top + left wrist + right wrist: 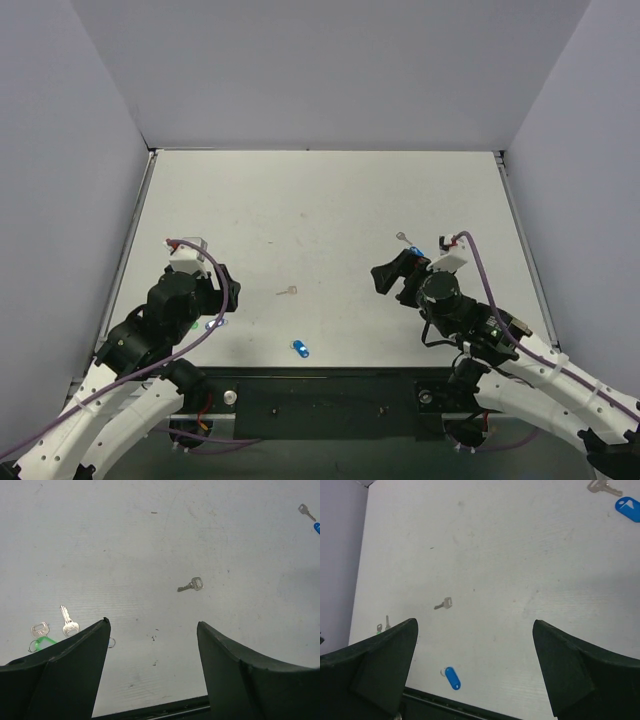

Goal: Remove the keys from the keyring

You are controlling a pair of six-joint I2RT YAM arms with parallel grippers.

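Both grippers hang open above the white table with nothing between their fingers. My left gripper (152, 622) (228, 297) faces a bare silver key (191, 585) (290, 291) lying well ahead of it. Two more silver keys (67, 620) and a green tag (44, 642) lie by its left finger, which partly hides a thin silver keyring (112, 642). My right gripper (474, 622) (393, 283) is over bare table. A blue tag (451, 678) (300, 348) with a small silver loop lies near the front edge. Another key (599, 487) and blue tag (627, 507) lie far right.
A black rail (320, 395) runs along the table's near edge between the arm bases. Grey walls (330, 70) close the table at the back and both sides.
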